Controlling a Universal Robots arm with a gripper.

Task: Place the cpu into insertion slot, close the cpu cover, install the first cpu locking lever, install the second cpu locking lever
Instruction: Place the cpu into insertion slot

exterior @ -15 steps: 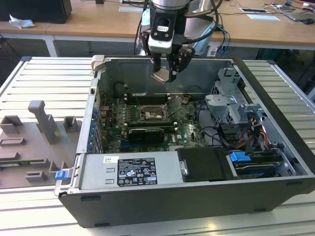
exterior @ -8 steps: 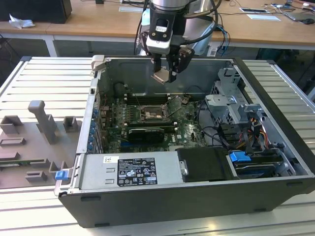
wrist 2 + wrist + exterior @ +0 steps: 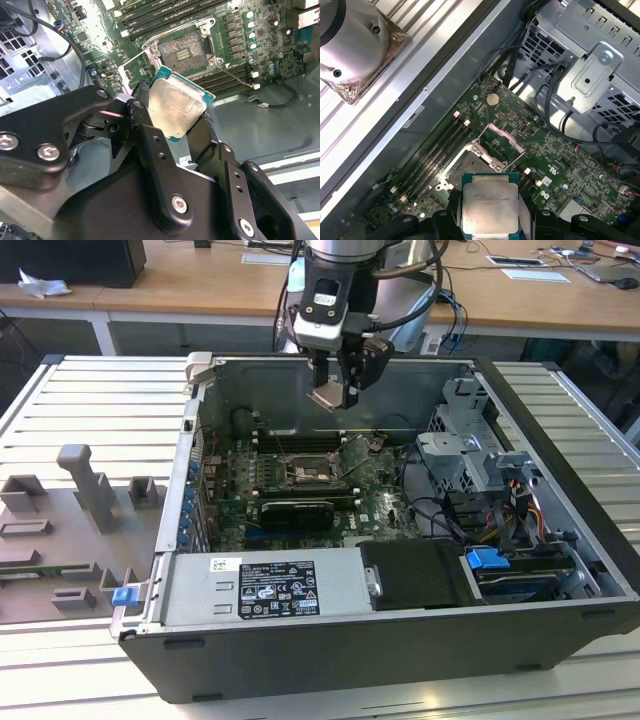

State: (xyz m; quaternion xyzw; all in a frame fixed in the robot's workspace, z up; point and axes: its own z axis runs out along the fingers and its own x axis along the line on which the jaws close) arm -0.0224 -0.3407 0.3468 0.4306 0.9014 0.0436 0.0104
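Note:
My gripper (image 3: pixel 334 392) hangs inside the open computer case, shut on the cpu (image 3: pixel 327 397), a flat square chip with a pale metal face. In both wrist views the chip (image 3: pixel 175 107) (image 3: pixel 488 205) sits clamped by its edges between black fingers (image 3: pixel 141 90). It is held in the air, above and behind the insertion slot (image 3: pixel 305 472) (image 3: pixel 185 49) (image 3: pixel 461 165), which lies bare with its dark centre exposed. The cpu cover (image 3: pixel 506 137) (image 3: pixel 358 452) stands tilted up at the slot's edge.
The motherboard (image 3: pixel 385 502) lies in the case floor, with long memory slots (image 3: pixel 435 150) beside the socket and a long black card (image 3: pixel 295 512) in front. A drive cage (image 3: pixel 470 455) and cables (image 3: pixel 500 515) fill the exterior view's right. Grey fixtures (image 3: pixel 85 485) stand on the slatted table.

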